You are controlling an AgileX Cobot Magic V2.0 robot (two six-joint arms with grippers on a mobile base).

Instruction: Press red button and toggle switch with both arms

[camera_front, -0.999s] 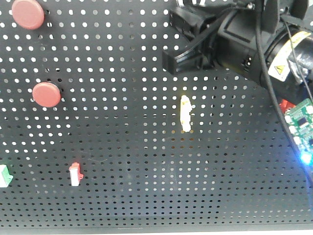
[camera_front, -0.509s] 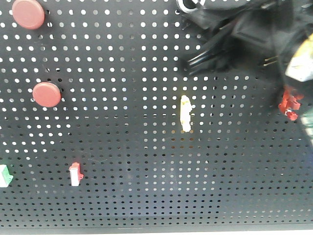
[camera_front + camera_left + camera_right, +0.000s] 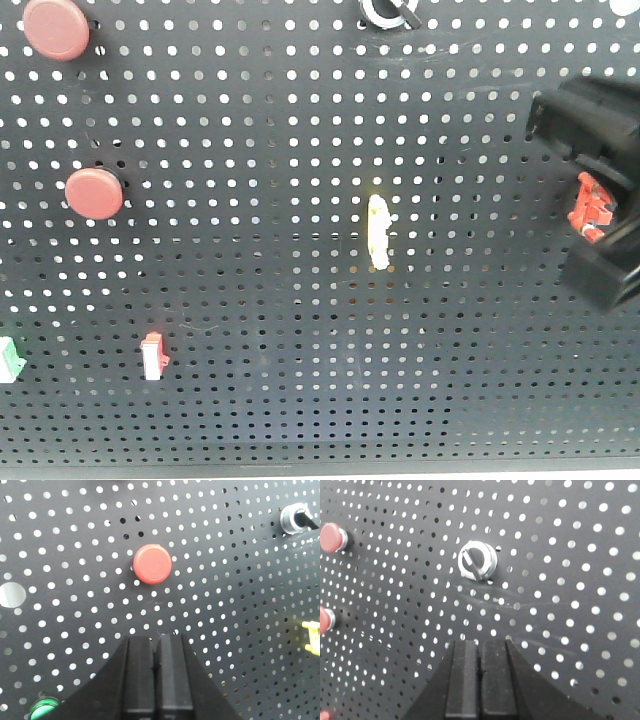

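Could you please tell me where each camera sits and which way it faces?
Front-facing: off the arms, square on to the pegboard; a black arm shows at the right edge.
Left wrist: behind the shut left pincer, facing a red button.
Right wrist: behind the shut right pincer, facing the silver knob.
Shared: the silver knob appears in all three views.

A black pegboard (image 3: 300,400) carries a cream-yellow switch (image 3: 379,231), a red-and-white switch (image 3: 153,356) and a silver knob (image 3: 477,560).
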